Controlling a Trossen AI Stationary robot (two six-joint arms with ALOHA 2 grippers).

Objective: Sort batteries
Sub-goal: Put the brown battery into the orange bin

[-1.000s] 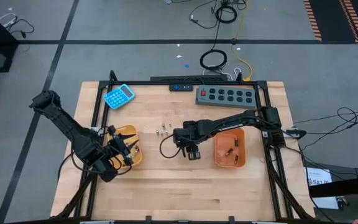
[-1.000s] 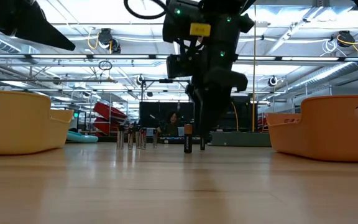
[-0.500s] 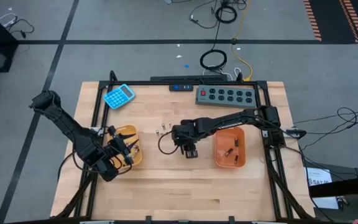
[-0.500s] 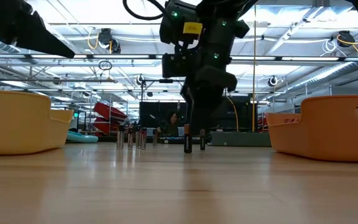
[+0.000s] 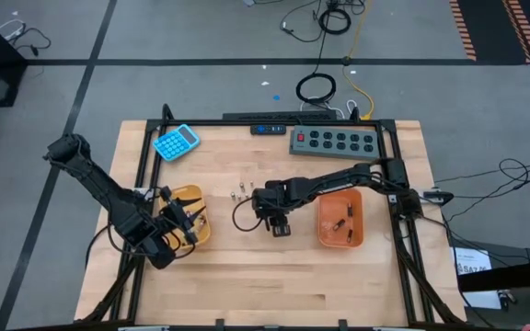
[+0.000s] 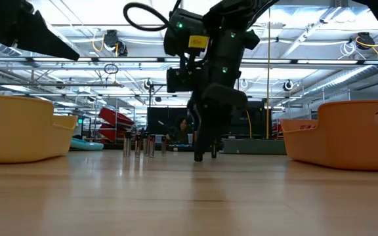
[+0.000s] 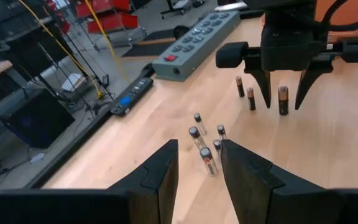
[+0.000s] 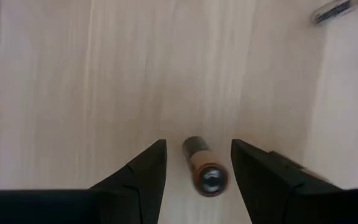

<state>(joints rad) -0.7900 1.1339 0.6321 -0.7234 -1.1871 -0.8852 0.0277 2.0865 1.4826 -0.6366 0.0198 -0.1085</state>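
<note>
Several small batteries [image 7: 205, 144] stand upright in a cluster on the wooden table, also visible as the batteries [image 5: 242, 193] and the batteries [image 6: 140, 145]. A few more stand nearer the right tray, among them a copper-topped battery [image 8: 205, 174]. My right gripper [image 7: 284, 104] points down at mid-table, open, with one finger on each side of that battery [image 7: 283, 96] and not touching it. In the low view its fingers [image 6: 199, 147] hide the cell. My left gripper [image 7: 199, 162] is open and hovers over the left orange tray [image 5: 194, 198].
The right orange tray [image 5: 340, 219] holds a few batteries. The left tray [image 6: 18, 128] and the right tray [image 6: 353, 134] flank the working area. A blue calculator [image 5: 175, 142] and a grey power strip [image 5: 334, 141] lie near the far edge. Bare wood lies along the near edge.
My right gripper has moved a little toward the table's left and come down, so its open fingers now stand around the upright copper-topped battery that stood beside them before. The battery has not moved.
</note>
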